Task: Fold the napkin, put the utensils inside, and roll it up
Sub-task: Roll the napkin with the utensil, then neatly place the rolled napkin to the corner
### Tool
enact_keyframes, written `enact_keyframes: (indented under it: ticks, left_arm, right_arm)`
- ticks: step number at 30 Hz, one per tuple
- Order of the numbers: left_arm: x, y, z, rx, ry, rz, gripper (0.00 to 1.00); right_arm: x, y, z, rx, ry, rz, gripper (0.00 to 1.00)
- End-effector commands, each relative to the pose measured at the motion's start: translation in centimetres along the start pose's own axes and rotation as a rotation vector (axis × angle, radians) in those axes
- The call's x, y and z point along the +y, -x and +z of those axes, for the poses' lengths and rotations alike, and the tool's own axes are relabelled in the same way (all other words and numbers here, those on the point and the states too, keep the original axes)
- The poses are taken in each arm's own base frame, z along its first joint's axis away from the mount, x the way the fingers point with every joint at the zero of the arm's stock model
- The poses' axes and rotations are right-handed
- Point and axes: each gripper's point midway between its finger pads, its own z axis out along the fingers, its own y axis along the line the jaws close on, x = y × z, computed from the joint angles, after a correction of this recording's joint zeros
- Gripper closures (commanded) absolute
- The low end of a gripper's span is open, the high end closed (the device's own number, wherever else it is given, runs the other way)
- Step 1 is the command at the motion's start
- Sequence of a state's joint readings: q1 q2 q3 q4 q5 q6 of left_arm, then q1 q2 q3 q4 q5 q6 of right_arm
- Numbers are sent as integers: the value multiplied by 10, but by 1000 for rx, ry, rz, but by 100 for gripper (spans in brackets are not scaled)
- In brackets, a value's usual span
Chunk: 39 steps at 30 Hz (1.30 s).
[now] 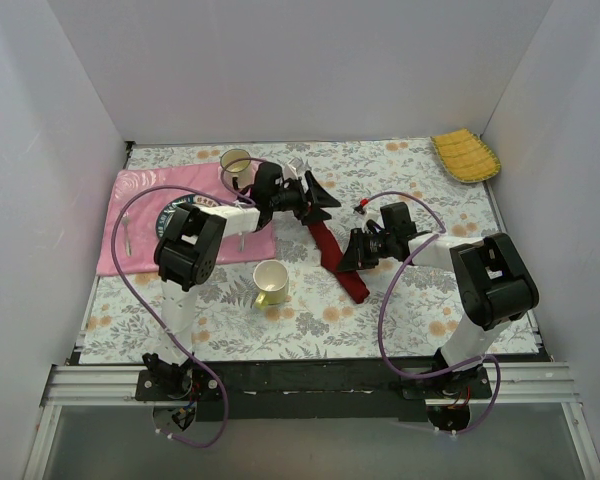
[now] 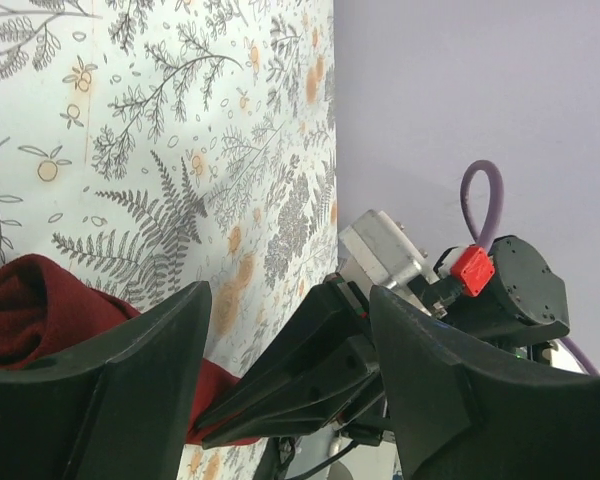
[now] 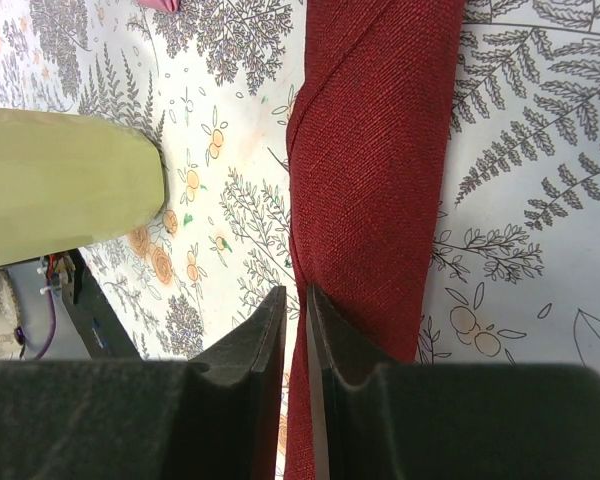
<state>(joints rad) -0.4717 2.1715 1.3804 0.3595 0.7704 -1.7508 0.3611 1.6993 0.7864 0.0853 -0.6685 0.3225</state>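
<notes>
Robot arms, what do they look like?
The left arm and right arm have chunky black joints on white tubes. Purple cables loop beside them. The left tool and right tool each have two black wedge-shaped fingers.

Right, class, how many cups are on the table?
2. The far cup stands at the pink cloth's far edge, behind the left arm. The yellow cup stands nearer the front, left of the maroon napkin. The arms could hide another.
</notes>
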Motion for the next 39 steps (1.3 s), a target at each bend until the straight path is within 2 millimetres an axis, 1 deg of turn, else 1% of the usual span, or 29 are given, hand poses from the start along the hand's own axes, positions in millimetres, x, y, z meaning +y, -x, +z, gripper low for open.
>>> enact_keyframes:
  ticks: [1,3,4,6,7,8,10,12,16,19,20,21,22,24,25,26,27,28,29,30,31,32,33,34,35,36,37,38,39]
  left_arm:
    - [-19,3,-6,5,-38,16,36]
    - [-10,0,-6,1,-35,-2,36]
    - [1,-5,-5,5,-17,-17,36]
    - [19,-6,-4,1,17,-28,36]
    - [24,-6,-3,1,24,-30,36]
    - [36,-6,-1,2,43,-41,36]
    - [52,-5,0,-2,76,-43,36]
    - [66,-2,3,3,110,-52,36]
    - [58,4,4,-1,102,-27,36]
    - [40,8,0,-10,85,-3,36]
    - [36,9,-1,-10,79,4,36]
    - [31,10,-2,-8,75,7,36]
    - [20,12,-5,-12,62,20,36]
    - [6,13,-8,-14,47,31,36]
    - [-10,18,-12,-27,26,51,36]
    - [-19,20,-14,-31,18,59,36]
    - [-25,21,-16,-31,24,53,36]
    - [-47,27,-22,-49,4,79,36]
    - [-58,28,-26,-58,-2,88,36]
    - [-65,30,-30,-71,2,89,36]
    - [-76,32,-35,-85,-1,104,36]
    - [-92,33,-44,-104,6,118,35]
    - [-101,36,-49,-125,10,142,35]
    - [-110,36,-55,-135,2,159,35]
    - [-126,34,-65,-147,-9,180,35]
    - [-131,32,-69,-152,-11,188,35]
    - [-137,29,-73,-150,-18,197,35]
    - [-137,25,-77,-148,-18,194,35]
    - [-149,21,-86,-154,-38,210,35]
  right_arm:
    - [-17,-9,1,37,-73,23,78]
    - [-16,-9,2,39,-67,28,78]
    - [-15,-7,2,36,-65,29,78]
    - [-13,-5,0,33,-59,26,78]
    - [-12,-6,0,35,-60,28,78]
    - [-11,-3,-1,32,-59,21,78]
    - [-9,0,-2,26,-57,9,78]
    - [-8,-2,-3,40,-61,22,78]
    - [-2,-1,-6,53,-44,19,78]
    - [10,12,-12,39,-22,-13,77]
    - [13,13,-15,46,-22,-15,77]
    - [21,26,-19,25,-16,-42,77]
    - [25,32,-21,16,-15,-52,76]
    - [30,40,-28,13,-28,-73,75]
    - [37,54,-32,-9,-31,-101,72]
    - [33,60,-35,-17,-58,-107,71]
    - [30,60,-37,-2,-76,-116,68]
    - [32,72,-41,-18,-86,-136,64]
    - [26,77,-45,-22,-104,-132,62]
    - [21,77,-44,-6,-109,-120,59]
    - [18,80,-44,-4,-109,-125,51]
    - [17,90,-45,-15,-106,-131,47]
    - [8,85,-40,26,-110,-103,42]
    - [6,88,-38,29,-104,-113,39]
    - [7,95,-37,22,-94,-121,36]
    - [2,93,-30,43,-89,-110,34]
    - [2,95,-27,49,-73,-113,30]
    - [1,90,-19,74,-33,-97,29]
    - [0,93,-16,75,-24,-99,27]
